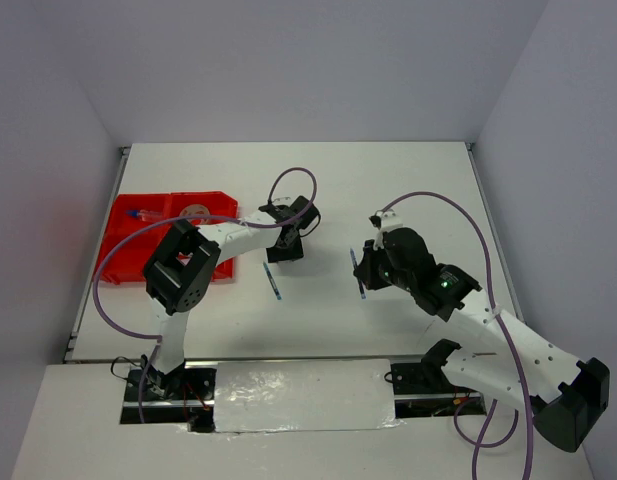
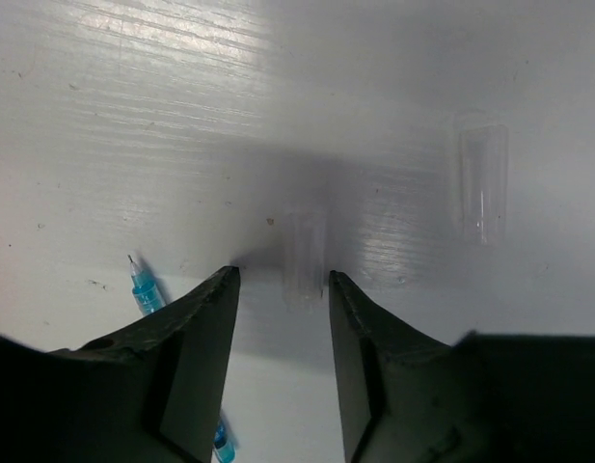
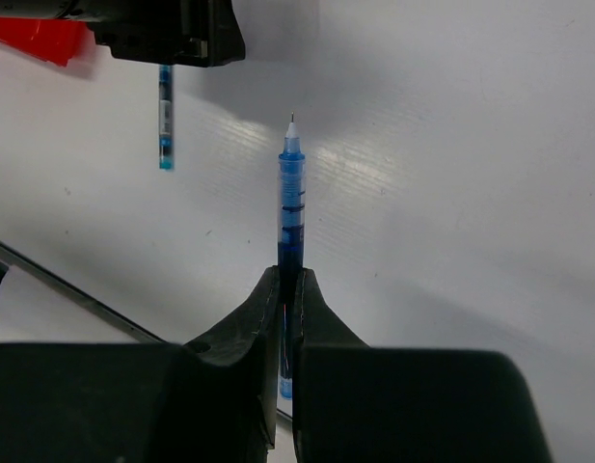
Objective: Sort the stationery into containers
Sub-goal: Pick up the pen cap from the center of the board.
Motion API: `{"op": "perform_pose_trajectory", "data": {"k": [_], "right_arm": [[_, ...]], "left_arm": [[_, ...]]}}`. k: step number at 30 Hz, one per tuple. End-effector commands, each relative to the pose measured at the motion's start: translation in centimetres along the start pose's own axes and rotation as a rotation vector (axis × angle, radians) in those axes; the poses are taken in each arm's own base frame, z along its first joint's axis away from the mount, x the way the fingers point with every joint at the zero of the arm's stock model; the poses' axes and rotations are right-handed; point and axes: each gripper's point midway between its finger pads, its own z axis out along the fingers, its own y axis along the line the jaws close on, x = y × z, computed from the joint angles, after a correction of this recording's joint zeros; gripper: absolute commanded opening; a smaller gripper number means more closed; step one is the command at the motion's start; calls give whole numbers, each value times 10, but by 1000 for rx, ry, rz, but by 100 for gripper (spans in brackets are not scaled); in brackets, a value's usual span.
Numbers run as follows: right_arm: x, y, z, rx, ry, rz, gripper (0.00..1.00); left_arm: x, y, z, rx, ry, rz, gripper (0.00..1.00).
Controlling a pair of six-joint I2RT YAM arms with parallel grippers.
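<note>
Pinching gripper: the right gripper [image 3: 287,278] is pressed together on a thin blue pen [image 3: 291,198], gripping the barrel near its middle, with the bare tip pointing away from the wrist.
Straddling gripper: the left gripper [image 2: 283,282] is spread and low over the white table [image 1: 408,190], with a clear pen cap [image 2: 304,256] lying between its fingers and no contact visible.
Loose items: a second clear cap [image 2: 483,183] lies off to the right of the first. A second blue pen [image 2: 143,287] lies just outside the left finger, its middle hidden behind that finger.
Containers: the red tray [image 1: 123,245] sits at the table's left edge, well apart from both grippers, and the left arm's links cross above its near right part.
Risk, held pen: with the grip near the middle of a round barrel, the pen may pivot or slide out during a carry.
Risk, route: the tray lies beyond the left arm, so a straight carry from the right could bring the two arms together.
Risk, cap: it is small, smooth and round, so closing jaws may squeeze it out forward or set it rolling.
Risk, neighbour: a slightly skewed closing could drag the loose pen along with the finger.
</note>
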Motion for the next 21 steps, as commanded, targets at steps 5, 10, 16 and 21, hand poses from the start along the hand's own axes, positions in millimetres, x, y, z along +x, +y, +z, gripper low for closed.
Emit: {"op": "perform_pose_trajectory", "data": {"k": [5, 10, 16, 21], "right_arm": [[-8, 7, -5, -44, -38, -19, 0], [-9, 8, -8, -56, -46, -23, 0], [-5, 17, -10, -119, -44, -37, 0], [-2, 28, -11, -188, -48, -51, 0]], "left_arm": [[2, 2, 14, -38, 4, 8, 47], [6, 2, 20, -44, 17, 12, 42], [16, 3, 28, -29, 35, 22, 11], [18, 4, 25, -2, 32, 13, 0]]}}
